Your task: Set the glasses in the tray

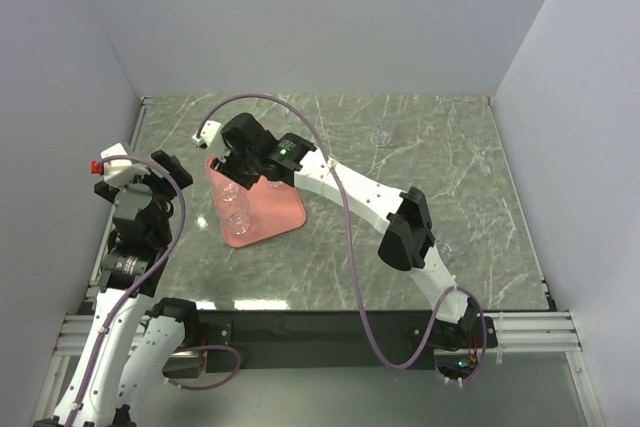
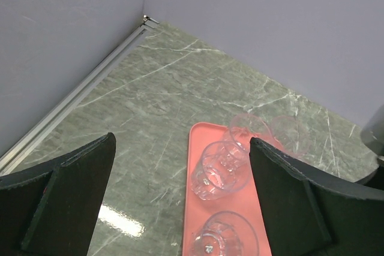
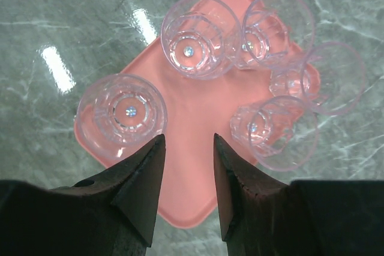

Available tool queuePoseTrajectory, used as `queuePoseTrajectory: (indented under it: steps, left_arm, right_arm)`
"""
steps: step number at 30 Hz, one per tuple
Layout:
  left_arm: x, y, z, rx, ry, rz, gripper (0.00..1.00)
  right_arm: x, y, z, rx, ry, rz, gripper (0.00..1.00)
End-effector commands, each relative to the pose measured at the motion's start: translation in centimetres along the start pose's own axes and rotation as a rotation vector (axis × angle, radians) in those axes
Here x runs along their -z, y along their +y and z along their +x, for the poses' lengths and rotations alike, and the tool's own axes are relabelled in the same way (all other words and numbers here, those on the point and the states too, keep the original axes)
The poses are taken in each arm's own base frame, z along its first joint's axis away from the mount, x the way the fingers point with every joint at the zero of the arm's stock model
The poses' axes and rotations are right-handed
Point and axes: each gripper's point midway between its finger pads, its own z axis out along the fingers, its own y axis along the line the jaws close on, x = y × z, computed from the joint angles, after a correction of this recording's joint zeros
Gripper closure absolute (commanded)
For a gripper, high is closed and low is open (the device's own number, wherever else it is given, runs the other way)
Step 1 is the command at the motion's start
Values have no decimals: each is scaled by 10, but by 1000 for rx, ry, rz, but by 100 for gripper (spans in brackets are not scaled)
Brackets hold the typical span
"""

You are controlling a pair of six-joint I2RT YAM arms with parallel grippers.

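The salmon-pink tray [image 1: 283, 215] lies left of centre on the table. In the right wrist view the tray [image 3: 192, 124] holds several clear glasses: one at the left [image 3: 122, 112], one at the top [image 3: 195, 37], and others crowded at the right [image 3: 276, 130]. My right gripper [image 1: 230, 167] hovers over the tray, open and empty [image 3: 187, 145]. My left gripper [image 1: 168, 172] is open and empty at the left of the tray; its view shows the tray [image 2: 196, 148] and glasses [image 2: 222, 169] between wide fingers [image 2: 72, 190]. Two more glasses stand on the table, one far [image 1: 380, 134] and one near the right [image 1: 447, 245].
Grey walls close the table at the left, back and right. A metal rail [image 2: 78, 94] runs along the left wall. The right arm's links [image 1: 400, 222] stretch across the middle of the table. A black strip [image 1: 330, 327] lines the near edge.
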Motion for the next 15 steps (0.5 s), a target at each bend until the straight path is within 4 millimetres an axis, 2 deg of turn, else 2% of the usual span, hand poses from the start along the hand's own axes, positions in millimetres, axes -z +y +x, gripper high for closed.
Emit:
queuePoseTrajectory:
  steps: [1,4,7,11,12,14,15]
  left_arm:
    - [2,-7,-7,9,-24,39,1]
    - [2,-8,-7,7,-24,44,1]
    - [2,-8,-7,7,-23,47,1]
    - [2,-9,-7,5,-24,53,1]
    - [2,-10,-7,6,-24,55,0]
    - [2,-10,-7,4,-24,57,1]
    - [2,-10,-6,5,-22,59,1]
  right_arm:
    - [31,-10,-12,83,-18,-1,55]
    - [38,-21,-8,94,-7,13,55]
    - [44,-41,-3,89,4,54,55]
    - [62,-77,1,58,3,117,55]
    - [65,-91,6,41,10,141,55]
    - [75,-105,7,28,6,168,55]
    - [76,-118,17,13,24,191,55]
